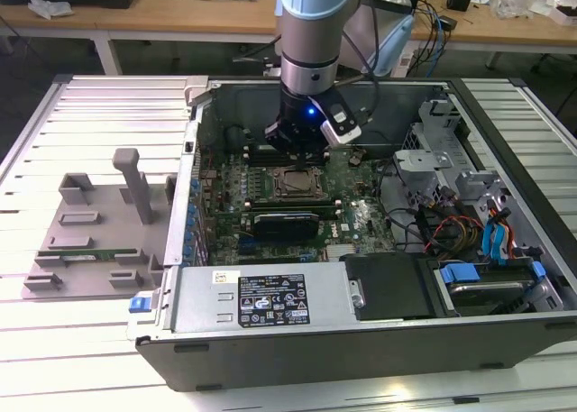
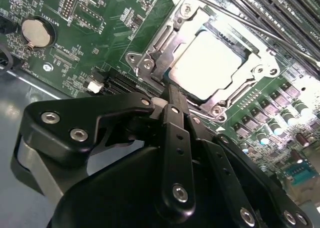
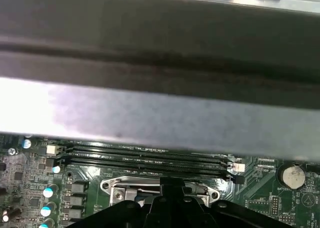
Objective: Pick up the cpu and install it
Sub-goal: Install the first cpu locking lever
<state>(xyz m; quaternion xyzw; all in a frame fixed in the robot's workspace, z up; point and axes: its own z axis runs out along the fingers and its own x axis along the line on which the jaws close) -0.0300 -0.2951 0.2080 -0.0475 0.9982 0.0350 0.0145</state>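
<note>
I have the black linkage gripper [image 2: 170, 96] hanging low over the green motherboard [image 2: 75, 33] inside the open grey computer case [image 1: 505, 277], right at the edge of the socket. The cpu [image 2: 207, 63], a flat square chip with a pale silver metal top, already lies in the metal socket frame [image 2: 150, 63], so it is on the board, not in my grasp. In the second wrist view the two black fingers [image 2: 172, 111] look pressed together with nothing between them, their tips just beside the chip's near edge.

My read is that I am in the seating phase. To do it well I would keep the tool square over the chip, avoid any sideways drag across the lid, and stay clear of the thin wire retention lever [image 2: 240, 18] that crosses the far side of the frame.

The chip lies flat, metal face up. Being square, it has no real long axis; its edges run parallel to the frame's sides and to the black memory slots [image 3: 145, 158] next to the socket.
</note>
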